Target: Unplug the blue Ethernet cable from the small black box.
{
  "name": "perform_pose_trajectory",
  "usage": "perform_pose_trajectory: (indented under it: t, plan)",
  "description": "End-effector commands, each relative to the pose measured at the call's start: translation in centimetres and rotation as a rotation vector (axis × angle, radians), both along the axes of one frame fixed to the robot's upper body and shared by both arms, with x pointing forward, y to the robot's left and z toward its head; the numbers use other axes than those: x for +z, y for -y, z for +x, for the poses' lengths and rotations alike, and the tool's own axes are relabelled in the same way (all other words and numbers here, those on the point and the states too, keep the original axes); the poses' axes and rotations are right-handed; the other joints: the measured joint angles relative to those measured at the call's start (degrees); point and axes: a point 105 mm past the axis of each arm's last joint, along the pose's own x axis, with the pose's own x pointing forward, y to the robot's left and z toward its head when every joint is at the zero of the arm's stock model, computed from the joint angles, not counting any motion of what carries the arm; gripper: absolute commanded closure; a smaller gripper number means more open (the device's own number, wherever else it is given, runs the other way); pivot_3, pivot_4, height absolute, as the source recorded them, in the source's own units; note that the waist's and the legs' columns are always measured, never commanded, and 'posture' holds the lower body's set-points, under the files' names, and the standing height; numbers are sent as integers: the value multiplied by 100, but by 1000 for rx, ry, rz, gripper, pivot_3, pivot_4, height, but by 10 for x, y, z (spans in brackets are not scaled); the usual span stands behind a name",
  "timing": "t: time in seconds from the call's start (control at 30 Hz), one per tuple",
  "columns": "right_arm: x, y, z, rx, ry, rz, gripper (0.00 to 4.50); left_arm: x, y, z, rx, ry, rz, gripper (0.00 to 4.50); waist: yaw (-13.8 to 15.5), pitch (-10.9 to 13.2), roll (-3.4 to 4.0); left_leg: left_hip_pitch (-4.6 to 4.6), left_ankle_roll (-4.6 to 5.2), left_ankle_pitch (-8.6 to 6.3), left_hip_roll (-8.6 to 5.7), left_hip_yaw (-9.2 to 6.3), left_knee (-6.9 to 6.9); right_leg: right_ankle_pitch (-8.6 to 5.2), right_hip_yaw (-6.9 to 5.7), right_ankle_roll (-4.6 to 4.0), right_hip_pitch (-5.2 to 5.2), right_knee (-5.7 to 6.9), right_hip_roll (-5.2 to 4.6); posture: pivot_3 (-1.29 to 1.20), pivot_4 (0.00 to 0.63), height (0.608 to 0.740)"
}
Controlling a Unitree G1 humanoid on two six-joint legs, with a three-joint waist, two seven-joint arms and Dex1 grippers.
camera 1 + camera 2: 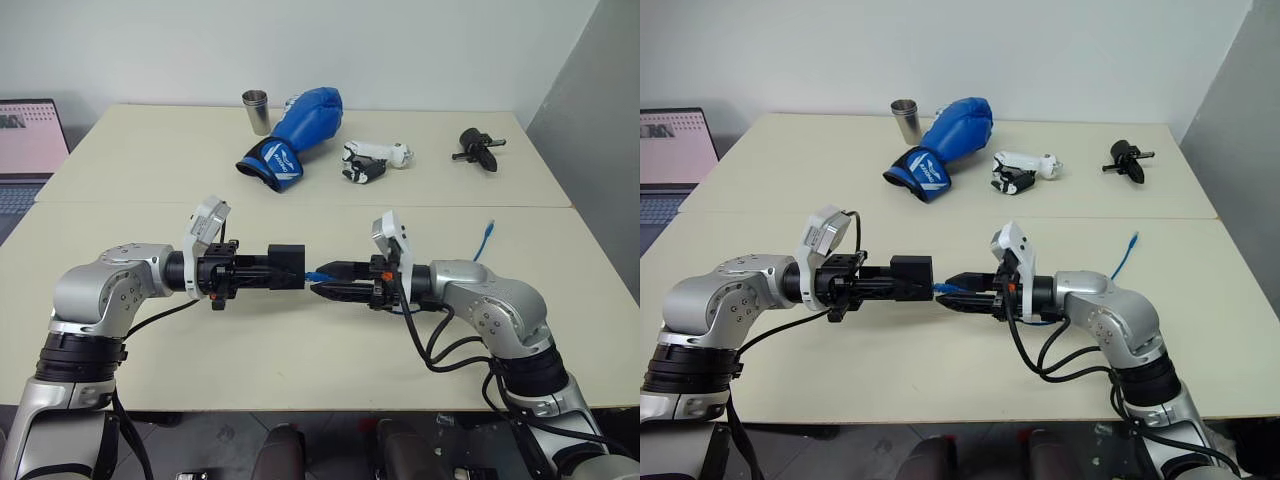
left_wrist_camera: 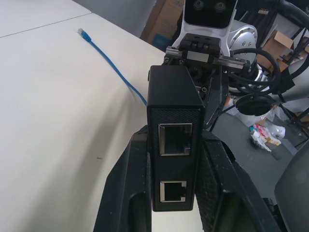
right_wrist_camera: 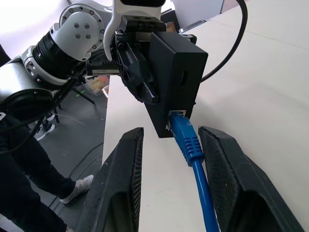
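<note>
The left gripper (image 1: 262, 271) clamps the box (image 1: 284, 266) above the table (image 1: 150, 170), bracing it; the right gripper (image 3: 169, 179), jaws spread beside the cable (image 3: 188, 140), isn't yet pinching its plug.

The box (image 3: 176, 79) is matte black, finely textured on its port face. The cable (image 3: 195, 164) is bright blue. The worktop (image 1: 300, 360) is pale cream. A glove (image 1: 300, 130) is blue with black and white cuff. A cup (image 1: 256, 110) is silver.
</note>
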Motion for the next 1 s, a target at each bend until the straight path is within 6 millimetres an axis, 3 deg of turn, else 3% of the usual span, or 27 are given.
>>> perform_pose_trajectory:
  t: [0.03,0.8,1.0]
  plan:
    - [12,-3,-2,8,24,41,2599,8,2,0,-19,46,0,3717,0,0,0,0,0,0,0,0,0,-2,0,3,0,0,0,0,150,740]
    - [4,-8,3,11,-25,25,2599,7,6,-1,-32,46,5,3717,-1,0,0,-5,0,0,0,0,0,-2,0,4,-4,0,0,0,150,740]
    - [4,-8,4,14,-38,25,4045,7,7,-2,-36,46,7,3717,-1,0,0,-5,0,0,0,0,0,-3,0,4,-5,0,0,0,150,740]
